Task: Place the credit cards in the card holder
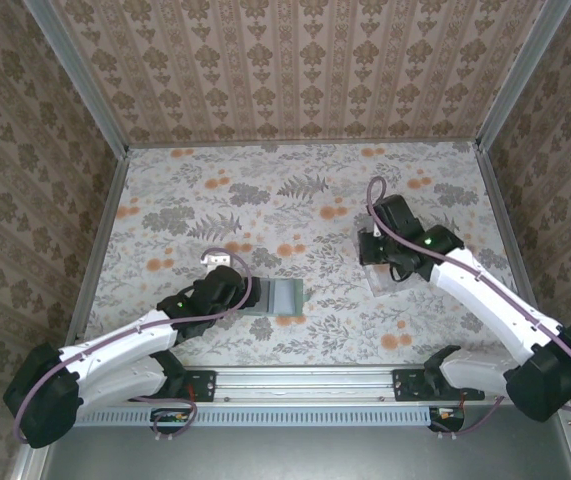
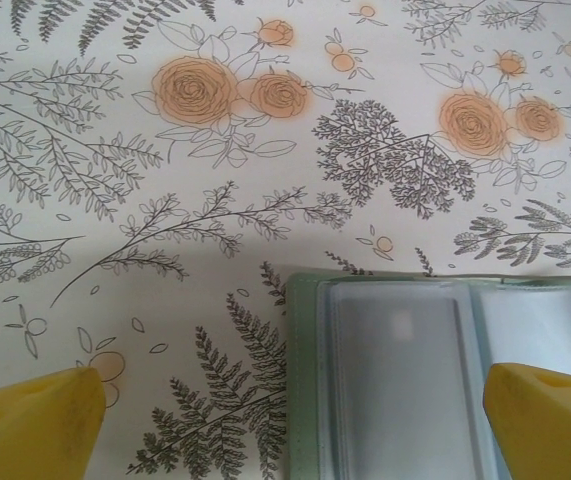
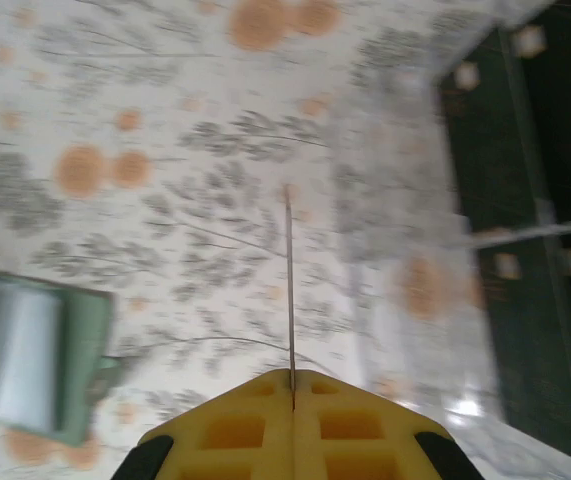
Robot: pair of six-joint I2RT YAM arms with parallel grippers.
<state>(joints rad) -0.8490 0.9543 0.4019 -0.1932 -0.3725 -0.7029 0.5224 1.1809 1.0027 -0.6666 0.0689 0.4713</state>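
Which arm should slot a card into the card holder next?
Right: the right gripper is shut on a credit card, edge-on. The left gripper hangs open above the card holder, holding nothing.

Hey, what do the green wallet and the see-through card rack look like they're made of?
The pale sage-green rectangular card holder looks like soft matte faux leather or vinyl, judging by its dull, rounded border; which one is unclear. Its inner pockets seem glossy clear plastic film, showing a whitish sheen. The clear rack looks like rigid transparent plastic: black credit cards show through it.
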